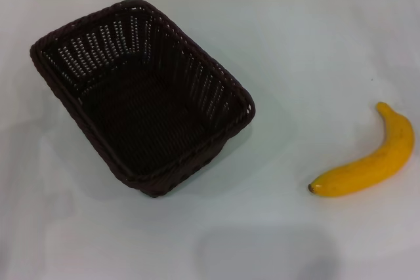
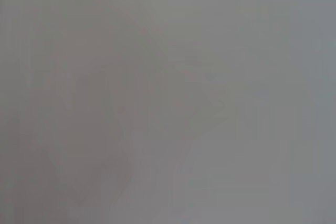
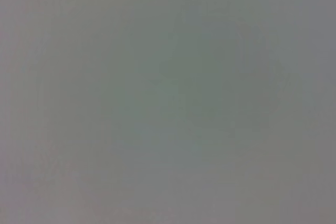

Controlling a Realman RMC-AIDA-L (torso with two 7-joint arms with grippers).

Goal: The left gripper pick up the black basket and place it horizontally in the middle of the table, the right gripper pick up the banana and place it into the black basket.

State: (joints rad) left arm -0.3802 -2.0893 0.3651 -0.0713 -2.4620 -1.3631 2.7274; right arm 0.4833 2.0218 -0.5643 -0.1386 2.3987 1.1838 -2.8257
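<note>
The black basket point(image 1: 141, 96) sits on the white counter point(image 1: 295, 50), left of the middle in the head view and toward the far side. It stands upright on its base with its open mouth up, and it is turned at an angle, so its long sides run diagonally from far left to near right rather than square to the counter's edge. Its slotted sides let light through along the far walls, the thick braided rim runs all the way round, and nothing lies inside it.

Off to the right, well apart from the basket, the banana point(image 1: 367, 159) lies flat on the counter near the right edge. It is bright yellow, its curve bows toward the near right, its dark tip points back toward the basket, and its other end reaches away toward the far right.

Neither the left end effector nor the right end effector appears in the head view. Both wrist views show only a plain grey blur, so I cannot tell whether either end effector's fingers are apart or together.
</note>
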